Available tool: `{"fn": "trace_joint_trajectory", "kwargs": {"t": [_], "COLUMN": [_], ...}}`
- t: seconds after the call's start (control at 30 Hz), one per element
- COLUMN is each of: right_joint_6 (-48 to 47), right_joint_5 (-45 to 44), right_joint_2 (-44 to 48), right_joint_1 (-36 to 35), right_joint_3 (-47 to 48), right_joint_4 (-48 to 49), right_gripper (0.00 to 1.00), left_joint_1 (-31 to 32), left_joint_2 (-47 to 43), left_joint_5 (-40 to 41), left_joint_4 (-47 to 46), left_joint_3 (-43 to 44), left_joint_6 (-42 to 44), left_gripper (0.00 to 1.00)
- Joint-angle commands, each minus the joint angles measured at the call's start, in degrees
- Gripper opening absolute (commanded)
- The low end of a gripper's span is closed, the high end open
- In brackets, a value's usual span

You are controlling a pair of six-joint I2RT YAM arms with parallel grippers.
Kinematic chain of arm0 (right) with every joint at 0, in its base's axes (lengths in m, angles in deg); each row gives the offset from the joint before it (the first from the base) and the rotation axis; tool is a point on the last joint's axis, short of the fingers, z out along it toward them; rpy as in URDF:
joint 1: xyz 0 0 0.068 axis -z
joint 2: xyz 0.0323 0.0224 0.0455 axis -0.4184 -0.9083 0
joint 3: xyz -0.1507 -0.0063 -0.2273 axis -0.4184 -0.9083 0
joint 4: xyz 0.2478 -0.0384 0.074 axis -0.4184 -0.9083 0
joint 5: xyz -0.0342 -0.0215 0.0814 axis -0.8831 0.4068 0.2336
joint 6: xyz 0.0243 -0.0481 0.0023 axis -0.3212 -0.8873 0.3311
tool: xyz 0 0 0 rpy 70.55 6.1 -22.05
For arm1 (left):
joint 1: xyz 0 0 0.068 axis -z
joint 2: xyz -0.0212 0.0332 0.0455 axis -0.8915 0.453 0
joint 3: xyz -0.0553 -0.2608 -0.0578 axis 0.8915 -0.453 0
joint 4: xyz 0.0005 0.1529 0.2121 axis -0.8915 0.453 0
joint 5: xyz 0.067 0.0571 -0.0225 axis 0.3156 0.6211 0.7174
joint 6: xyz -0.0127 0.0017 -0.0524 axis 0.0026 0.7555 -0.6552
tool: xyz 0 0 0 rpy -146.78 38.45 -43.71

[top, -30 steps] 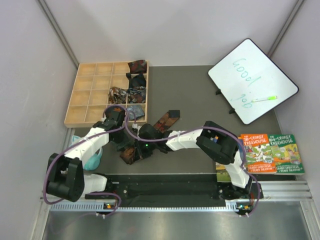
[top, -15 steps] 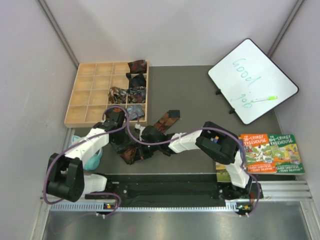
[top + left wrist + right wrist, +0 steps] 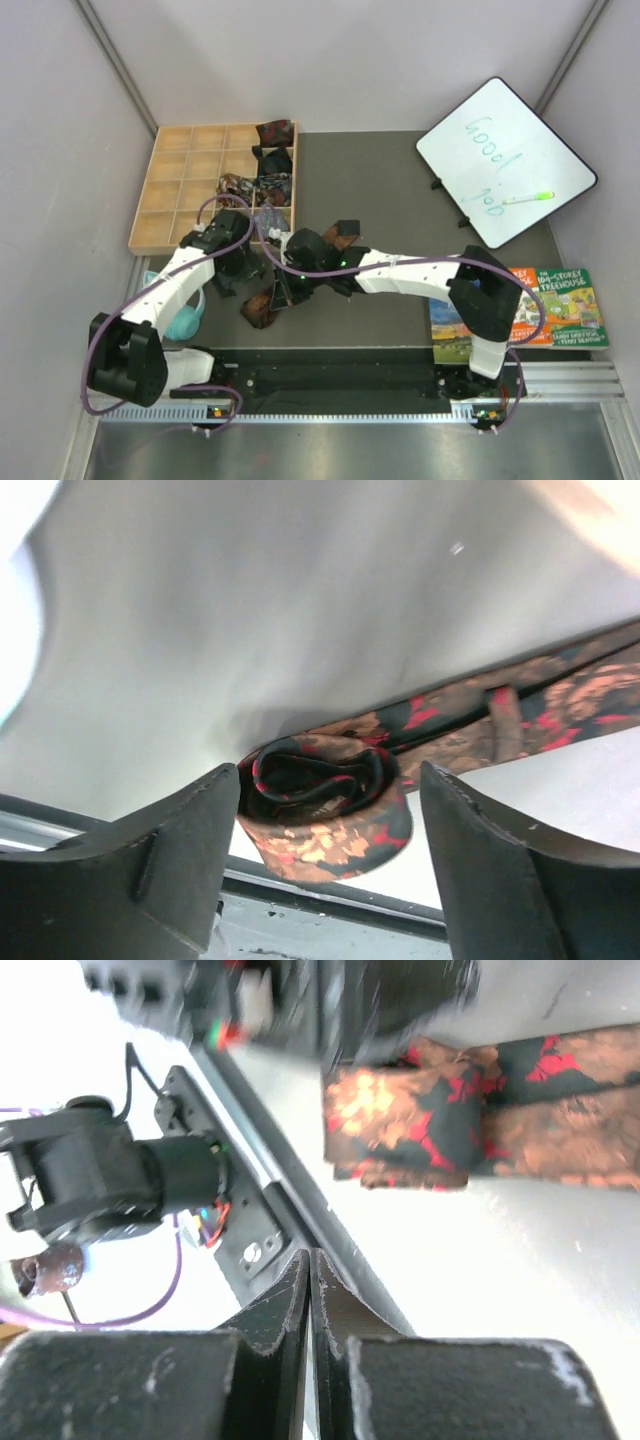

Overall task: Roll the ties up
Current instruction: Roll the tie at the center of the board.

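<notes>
Grey tabletop (image 3: 400, 190) is lying beneath both arms, and the left claw (image 3: 328, 775) is hovering low with its jaws spread wide. The rolled end of the brown-black tie (image 3: 320, 825) is sitting right between its fingers, while the loose strip is trailing away behind the right finger. The right claw (image 3: 310, 1265) is pointing down with its jaws pressed together on nothing, the tie's flat rust-printed stretch lying just ahead of its tips and to their right.
</notes>
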Motion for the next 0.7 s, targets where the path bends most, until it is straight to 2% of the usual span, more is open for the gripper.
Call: {"fn": "trace_joint_trajectory", "kwargs": {"t": [0.0, 0.23, 0.3, 0.4, 0.57, 0.67], "right_joint_6": [-3.1, -1.5, -1.3, -0.7, -0.1, -0.3], "right_joint_5": [-1.4, 0.7, 2.5, 4.6, 6.8, 7.3], "right_joint_2": [5.9, 0.8, -1.8, -6.7, -14.5, -16.2], "right_joint_1": [0.2, 0.7, 1.1, 1.8, 3.2, 3.9], "right_joint_3": [3.9, 13.6, 16.9, 20.7, 26.1, 26.6], "right_joint_4": [-9.2, -15.6, -16.0, -16.7, -17.9, -17.5], "right_gripper": [0.0, 0.0, 0.0, 0.0, 0.0, 0.0], "left_joint_1": [0.0, 0.0, 0.1, 0.1, 0.1, 0.1], "left_joint_2": [-3.1, -12.8, -15.6, -20.9, -25.9, -29.8], "left_joint_5": [4.9, 7.2, 7.3, 7.0, 5.1, 3.4], "left_joint_4": [4.9, 11.9, 13.6, 15.1, 18.7, 19.7], "left_joint_3": [4.8, 5.0, 4.1, 1.9, -0.7, -2.1], "left_joint_6": [0.6, -3.0, -5.5, -6.7, -8.1, -8.9], "left_gripper": [0.79, 0.83, 0.89, 0.93, 0.9, 0.87]}}
